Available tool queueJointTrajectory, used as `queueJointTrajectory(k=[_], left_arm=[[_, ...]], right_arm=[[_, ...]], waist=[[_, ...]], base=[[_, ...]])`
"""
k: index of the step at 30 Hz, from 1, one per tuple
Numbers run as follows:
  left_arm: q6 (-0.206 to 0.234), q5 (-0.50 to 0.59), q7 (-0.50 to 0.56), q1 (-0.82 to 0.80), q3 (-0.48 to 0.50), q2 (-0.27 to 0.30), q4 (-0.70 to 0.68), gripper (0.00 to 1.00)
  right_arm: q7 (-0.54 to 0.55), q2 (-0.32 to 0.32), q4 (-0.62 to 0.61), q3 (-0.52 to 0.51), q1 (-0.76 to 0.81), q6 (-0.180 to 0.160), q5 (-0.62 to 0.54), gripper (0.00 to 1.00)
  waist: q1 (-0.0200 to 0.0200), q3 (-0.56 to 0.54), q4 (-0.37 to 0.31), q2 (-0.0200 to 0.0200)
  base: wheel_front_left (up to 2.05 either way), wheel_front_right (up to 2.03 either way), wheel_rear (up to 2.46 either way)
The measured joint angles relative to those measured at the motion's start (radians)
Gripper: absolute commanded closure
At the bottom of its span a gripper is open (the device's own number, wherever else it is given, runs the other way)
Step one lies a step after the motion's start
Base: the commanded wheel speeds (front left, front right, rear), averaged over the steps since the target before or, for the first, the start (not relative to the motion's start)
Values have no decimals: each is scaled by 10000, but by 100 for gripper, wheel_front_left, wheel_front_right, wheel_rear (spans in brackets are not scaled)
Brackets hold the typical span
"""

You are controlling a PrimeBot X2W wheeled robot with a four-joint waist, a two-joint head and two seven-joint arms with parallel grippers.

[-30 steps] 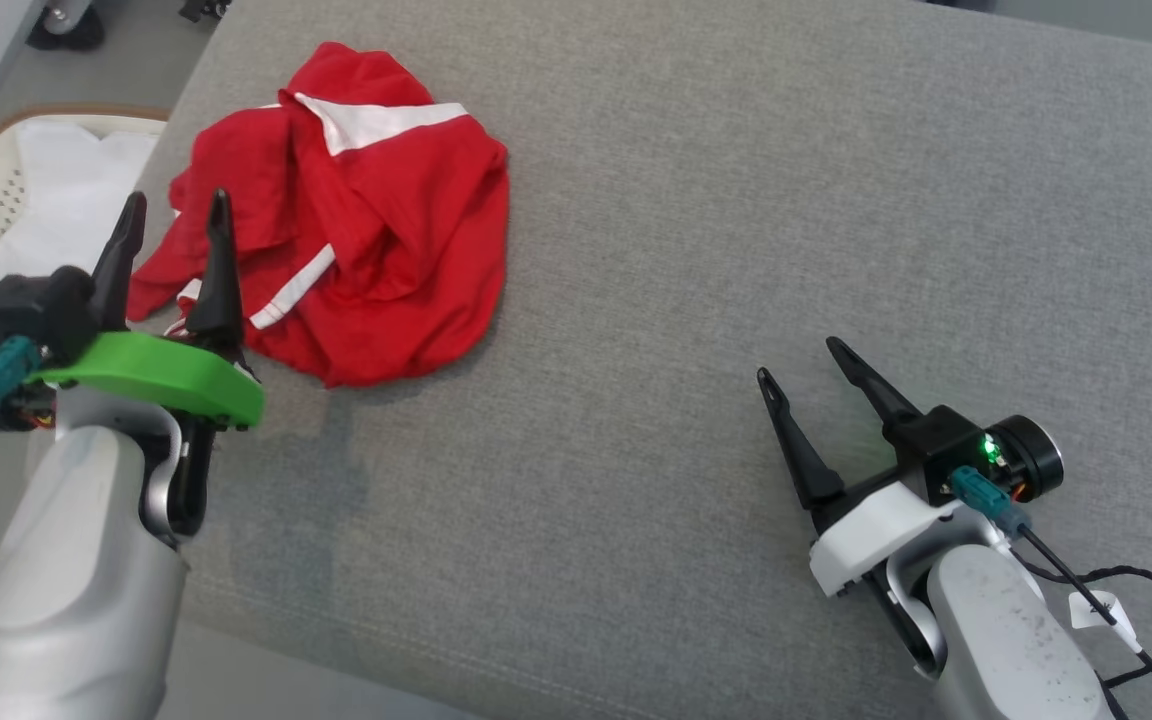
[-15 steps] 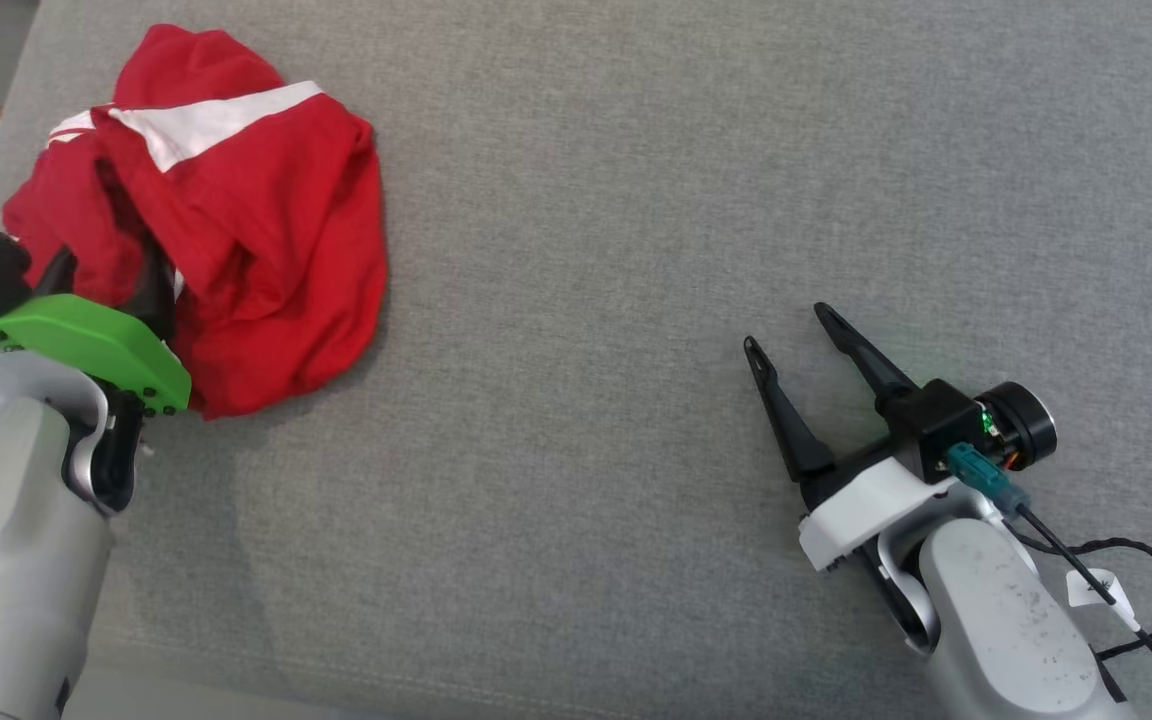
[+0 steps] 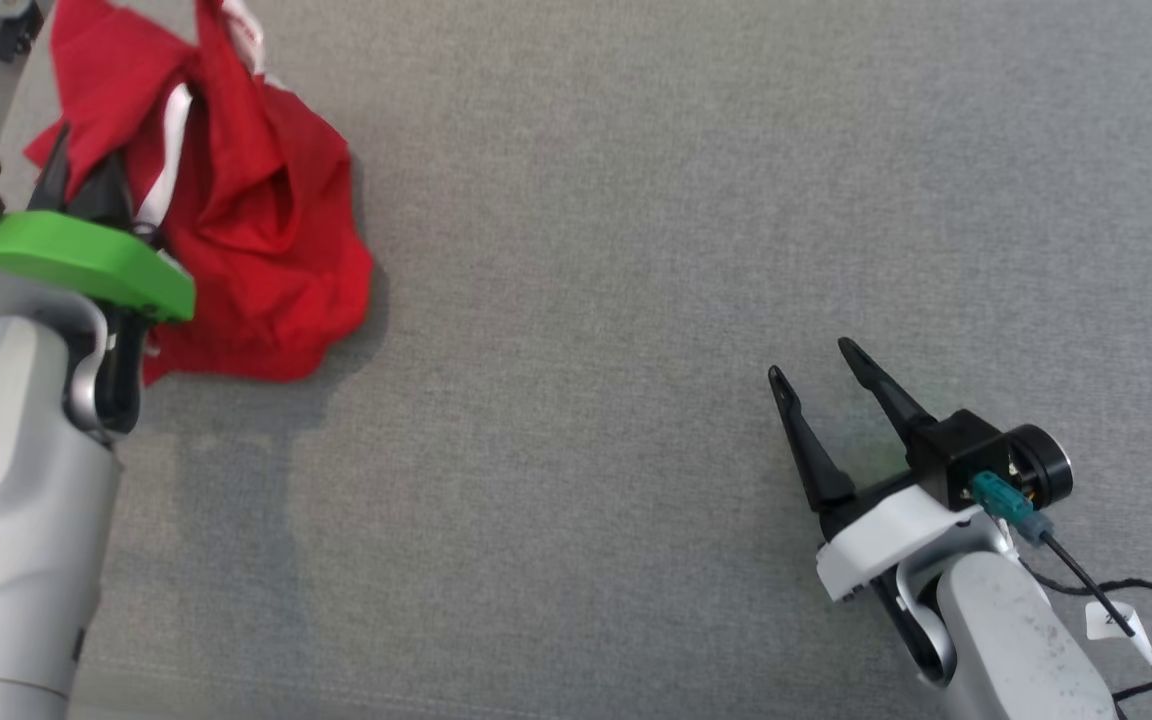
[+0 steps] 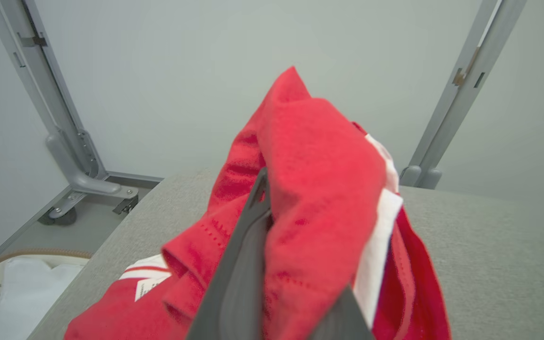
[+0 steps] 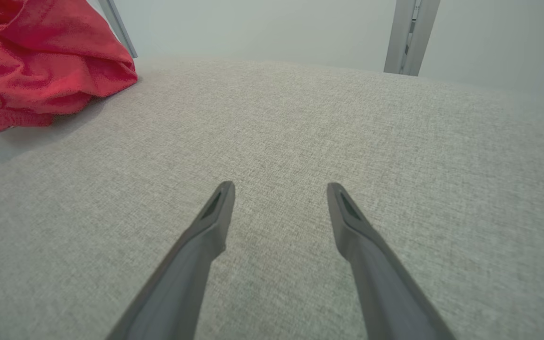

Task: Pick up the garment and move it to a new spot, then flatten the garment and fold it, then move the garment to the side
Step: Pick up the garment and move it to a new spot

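left gripper [image 3: 84, 185] at far left of grey woven fabric surface [image 3: 636, 250], jaws pinched shut on fold of crumpled red cloth garment with white stripes [image 3: 266, 230]. gripped fold raised, draped over fingers; rest bunched on surface near left edge. right gripper [image 3: 814, 362] well apart, lower right, jaws spread wide, holding nothing.

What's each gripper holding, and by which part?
The left gripper is shut on a bunched fold at the left of the red garment; the right gripper is open, empty.
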Motion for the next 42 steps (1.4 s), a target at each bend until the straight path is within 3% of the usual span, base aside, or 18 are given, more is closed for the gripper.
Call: queueJointTrajectory(k=[3, 10, 19, 26, 27, 28, 34, 42], left_arm=[[-6, 539, -13, 296, 433, -456, -1101, 100], [-6, 809, -12, 523, 71, -1273, -2648, 100], [-6, 755, -13, 475, -1168, -2274, -2683, 100], [-6, 667, -13, 313, -1613, -2654, -2431, 100], [-6, 665, -13, 328, -1641, -2692, -2359, 65], [-6, 683, -13, 383, -1639, -2702, -2272, 0], [-6, 1091, -13, 1421, -1047, -2522, -2059, 0], [-6, 1732, -13, 3511, 1091, -2301, -2161, 0]], right_arm=[[0, -2, 21, 61, 227, 0, 159, 0], [-2, -6, -111, 52, 515, 0, 546, 0], [0, -4, -376, 123, 683, 0, 773, 0], [-2, -15, -514, 23, 802, 0, 903, 0], [0, -15, -522, 2, 806, 0, 924, 0], [0, -13, -546, 4, 807, 0, 961, 0], [-2, -17, -614, -186, 899, 0, 986, 0], [0, -4, -600, -439, 897, 0, 966, 0]], waist=[[0, -345, -75, 0], [0, -945, -804, 0], [0, -1229, -2486, 0], [0, -1206, -3826, 1], [0, -1192, -3962, 1], [0, -1175, -4124, 1], [0, -1049, -4612, 1], [0, -1238, -4187, 1]], base=[[0, 0, 0], [0, 0, 0], [0, 0, 0], [0, 0, 0], [0, 0, 0], [0, 0, 0], [0, 0, 0], [0, 0, 0]])
